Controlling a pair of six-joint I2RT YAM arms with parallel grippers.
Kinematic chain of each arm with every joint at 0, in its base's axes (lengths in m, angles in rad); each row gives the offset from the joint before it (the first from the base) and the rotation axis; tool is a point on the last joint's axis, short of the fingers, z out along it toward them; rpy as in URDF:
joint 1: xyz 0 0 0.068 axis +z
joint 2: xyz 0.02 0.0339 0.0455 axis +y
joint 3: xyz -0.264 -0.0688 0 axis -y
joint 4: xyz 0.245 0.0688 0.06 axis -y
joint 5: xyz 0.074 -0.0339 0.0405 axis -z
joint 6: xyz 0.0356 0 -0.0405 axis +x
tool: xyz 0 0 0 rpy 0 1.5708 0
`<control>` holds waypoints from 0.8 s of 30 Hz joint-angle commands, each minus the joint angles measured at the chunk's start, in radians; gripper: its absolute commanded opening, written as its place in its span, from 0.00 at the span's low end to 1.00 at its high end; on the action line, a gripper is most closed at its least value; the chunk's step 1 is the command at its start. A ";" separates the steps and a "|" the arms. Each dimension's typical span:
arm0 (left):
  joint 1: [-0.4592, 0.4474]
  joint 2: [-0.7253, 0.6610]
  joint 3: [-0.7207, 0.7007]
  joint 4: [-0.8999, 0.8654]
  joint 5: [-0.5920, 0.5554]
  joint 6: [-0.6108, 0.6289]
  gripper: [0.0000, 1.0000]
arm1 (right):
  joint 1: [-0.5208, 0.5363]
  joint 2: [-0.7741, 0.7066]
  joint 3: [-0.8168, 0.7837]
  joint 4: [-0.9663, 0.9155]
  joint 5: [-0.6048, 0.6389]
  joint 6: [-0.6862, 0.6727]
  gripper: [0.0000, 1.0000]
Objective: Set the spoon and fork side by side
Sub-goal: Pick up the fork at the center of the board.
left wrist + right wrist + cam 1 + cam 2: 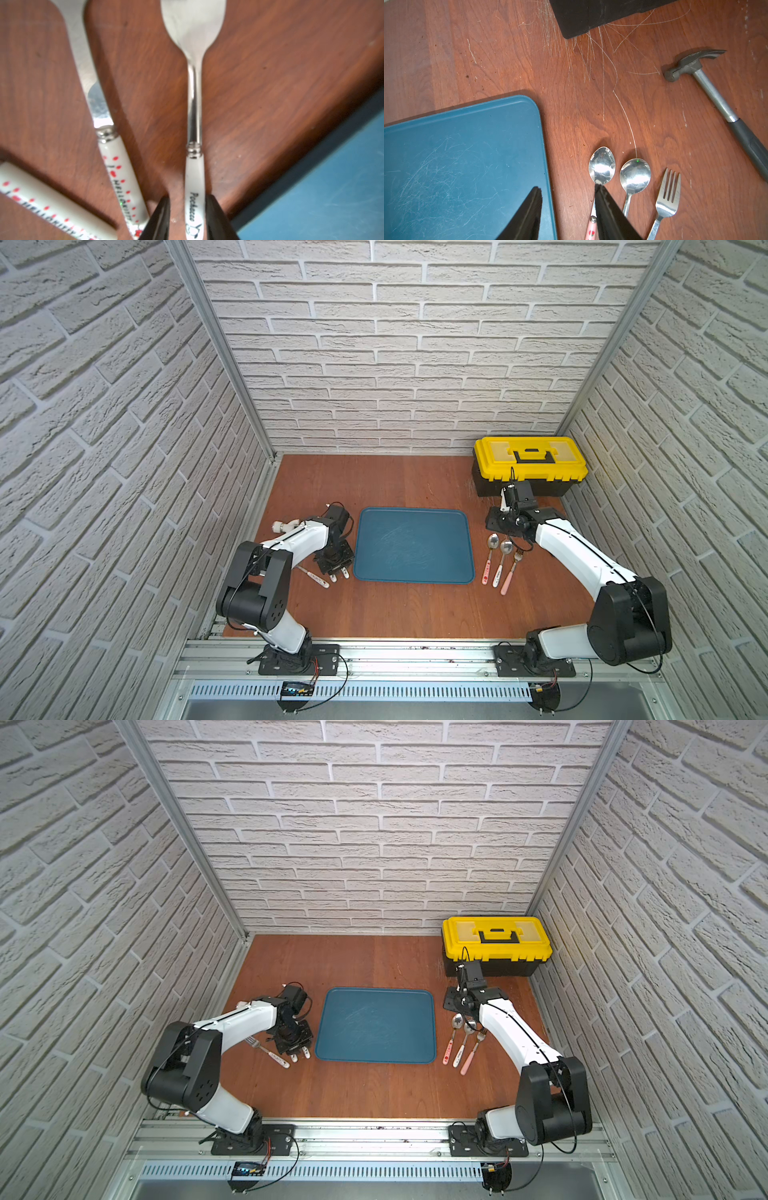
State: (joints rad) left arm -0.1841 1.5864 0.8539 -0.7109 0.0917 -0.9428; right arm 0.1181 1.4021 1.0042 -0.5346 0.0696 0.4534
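Right of the blue tray (413,545), two spoons (493,541) (506,547) and a pink-handled fork (518,558) lie side by side. My right gripper (568,187) hangs open over the tray's right edge, one finger covering the neck of the nearest spoon (601,166). Left of the tray, my left gripper (187,197) is low over the table. A white "Pochacco" handle (194,176) lies between its fingers. One finger touches it and a gap shows on the other side. That utensil's head is cut off by the frame edge. Another fork (251,1042) lies beside the left arm.
A yellow and black toolbox (530,464) stands at the back right, and a hammer (708,87) lies near it. Two red-dotted white handles (122,182) (52,201) lie close to the left gripper. Brick walls close in on three sides.
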 commanded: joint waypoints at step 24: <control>-0.036 0.006 0.085 -0.072 -0.090 0.106 0.17 | 0.008 0.010 -0.006 0.033 -0.016 0.011 0.45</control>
State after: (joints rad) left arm -0.2024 1.5841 0.8955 -0.7647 0.0196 -0.8707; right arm 0.1181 1.4101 1.0042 -0.5339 0.0582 0.4576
